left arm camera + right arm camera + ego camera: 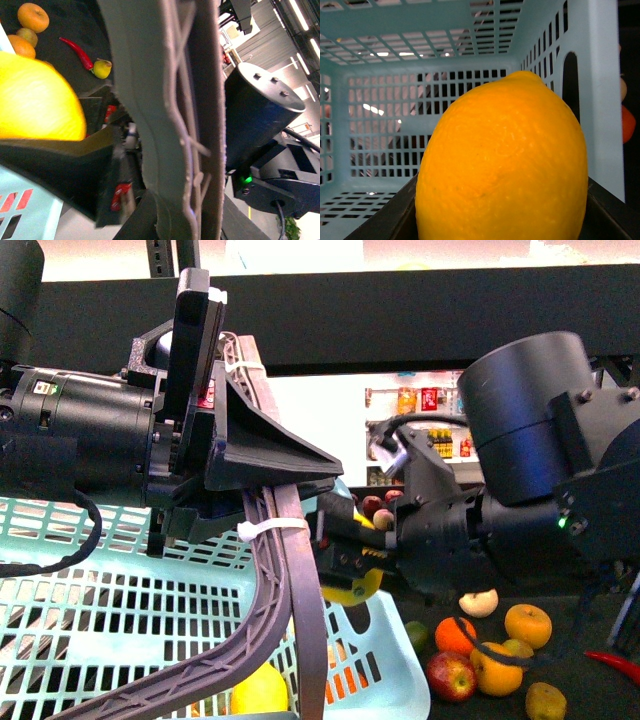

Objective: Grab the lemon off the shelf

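Observation:
My right gripper (345,552) is shut on the lemon (352,586), a bright yellow oval fruit, and holds it just over the corner rim of the light blue basket (100,620). The lemon (502,160) fills the right wrist view between the dark fingers (607,220), with the basket's slatted inside (385,125) behind it. On the basket's grey handle (290,570) my left gripper (245,495) is shut. In the left wrist view the handle (170,100) runs through the frame and the lemon (35,100) shows beside it. The black shelf (400,320) spans the back.
On the dark tray at the lower right lie oranges (527,625), a red apple (451,676) and a red chili (612,664). A yellow fruit (260,690) shows low at the basket's wall. White store shelves with bottles (425,405) stand far behind.

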Tool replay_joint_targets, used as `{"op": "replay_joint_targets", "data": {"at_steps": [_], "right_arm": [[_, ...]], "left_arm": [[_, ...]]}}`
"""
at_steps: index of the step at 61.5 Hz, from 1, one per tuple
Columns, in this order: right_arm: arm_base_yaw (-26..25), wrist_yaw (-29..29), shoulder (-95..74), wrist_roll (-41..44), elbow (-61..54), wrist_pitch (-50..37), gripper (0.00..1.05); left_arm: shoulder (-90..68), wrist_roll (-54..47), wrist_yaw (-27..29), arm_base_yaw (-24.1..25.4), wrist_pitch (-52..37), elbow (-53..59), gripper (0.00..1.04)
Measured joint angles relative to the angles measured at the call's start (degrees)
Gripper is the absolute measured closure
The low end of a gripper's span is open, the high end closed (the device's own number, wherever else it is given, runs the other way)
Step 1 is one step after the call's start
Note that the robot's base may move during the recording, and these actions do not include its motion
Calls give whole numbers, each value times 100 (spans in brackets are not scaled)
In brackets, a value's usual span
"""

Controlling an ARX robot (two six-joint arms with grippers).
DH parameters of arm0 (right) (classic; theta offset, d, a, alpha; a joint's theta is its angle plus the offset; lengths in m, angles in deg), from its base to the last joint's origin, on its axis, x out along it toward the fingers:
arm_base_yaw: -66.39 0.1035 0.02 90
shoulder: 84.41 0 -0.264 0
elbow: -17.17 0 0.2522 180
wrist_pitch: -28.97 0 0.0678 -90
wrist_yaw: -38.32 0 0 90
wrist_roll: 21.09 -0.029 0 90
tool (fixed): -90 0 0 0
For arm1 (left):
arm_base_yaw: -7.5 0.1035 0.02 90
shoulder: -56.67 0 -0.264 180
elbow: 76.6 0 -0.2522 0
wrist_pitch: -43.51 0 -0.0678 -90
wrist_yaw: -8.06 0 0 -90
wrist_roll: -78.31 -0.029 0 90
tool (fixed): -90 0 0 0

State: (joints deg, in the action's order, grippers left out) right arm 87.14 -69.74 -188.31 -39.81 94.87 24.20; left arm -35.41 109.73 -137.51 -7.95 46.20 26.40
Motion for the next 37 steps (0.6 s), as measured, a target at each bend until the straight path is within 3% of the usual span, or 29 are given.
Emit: {"op": "replay_joint_targets", "data": {"at_steps": [9, 28, 37], "right_arm": [[39, -9, -68, -15, 15, -105, 1], [-201, 317, 122, 144, 20, 92, 2], [-651, 898, 859, 627, -188, 120, 2]], "left_arm": [[0, 9, 13, -9, 0, 0, 95], [0, 57, -11, -20, 7, 11, 95], [0, 52, 9, -2, 7, 11, 95]]}}
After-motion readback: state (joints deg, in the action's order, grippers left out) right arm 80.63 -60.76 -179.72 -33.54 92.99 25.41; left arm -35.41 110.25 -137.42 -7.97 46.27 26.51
